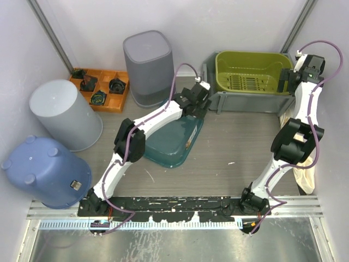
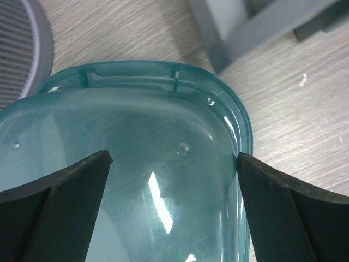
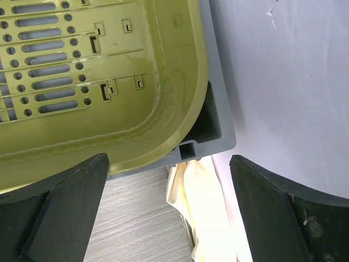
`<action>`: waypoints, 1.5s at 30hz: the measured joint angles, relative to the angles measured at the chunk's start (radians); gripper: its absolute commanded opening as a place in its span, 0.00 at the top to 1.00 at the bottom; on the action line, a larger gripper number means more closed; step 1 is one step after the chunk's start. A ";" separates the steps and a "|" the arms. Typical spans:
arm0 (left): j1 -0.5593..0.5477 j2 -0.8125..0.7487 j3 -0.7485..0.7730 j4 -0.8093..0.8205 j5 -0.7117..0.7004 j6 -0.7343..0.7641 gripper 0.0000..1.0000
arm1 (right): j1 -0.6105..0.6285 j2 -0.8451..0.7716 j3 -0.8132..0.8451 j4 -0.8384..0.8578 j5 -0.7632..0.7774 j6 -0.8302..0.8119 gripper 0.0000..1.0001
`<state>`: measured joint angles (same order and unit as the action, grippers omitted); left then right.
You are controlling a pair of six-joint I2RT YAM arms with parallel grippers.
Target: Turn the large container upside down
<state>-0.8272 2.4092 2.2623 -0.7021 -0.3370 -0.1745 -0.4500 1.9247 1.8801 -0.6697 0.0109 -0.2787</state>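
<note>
From above, the left arm reaches across the wooden tabletop and its left claw sits right over the far end of the teal see-through plastic container, which lies mid-table between the two arms. Behind it stands a tall grey plastic bin. Off to the left are a pale grey bucket, a big blue tub and an orange compartment tray. On the far right, the right claw hangs at the end of an olive-green slotted plastic basket nested in a grey crate. Over to the left wrist: the left claw is spread wide, one black finger over the teal see-through plastic container and the other at its rounded rim. Whether either finger touches it, I cannot tell. Its glossy surface fills the gap between them, and nothing is pinched. The tabletop shows beyond, with a corner of the grey crate at the top. Now the right wrist: the right claw is also spread wide and holding nothing, looking down on a corner of the olive-green slotted plastic basket seated inside the grey crate. A cream cloth hangs just beside that corner, next to the tabletop.
</note>
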 measured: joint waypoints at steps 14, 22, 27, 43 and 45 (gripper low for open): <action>0.042 -0.095 -0.122 0.021 0.093 -0.031 0.01 | -0.008 0.093 0.014 0.076 -0.022 0.042 0.00; 0.066 -0.143 -0.209 0.029 0.076 -0.109 0.02 | -0.008 0.115 0.016 0.091 -0.051 0.075 0.14; 0.144 -0.275 -0.400 0.048 0.070 -0.187 0.02 | -0.009 0.135 0.023 0.111 -0.055 0.086 0.36; 0.282 -0.462 -0.673 -0.043 -0.123 -0.259 0.01 | -0.016 0.201 0.064 0.147 -0.074 0.092 0.22; 0.284 -0.477 -0.690 -0.064 -0.123 -0.260 0.01 | -0.013 0.219 0.077 0.148 -0.081 0.087 0.20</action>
<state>-0.5430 1.9320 1.5726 -0.7666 -0.4603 -0.4347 -0.4633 2.1433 1.9572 -0.5220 -0.0704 -0.1913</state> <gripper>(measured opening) 0.987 0.765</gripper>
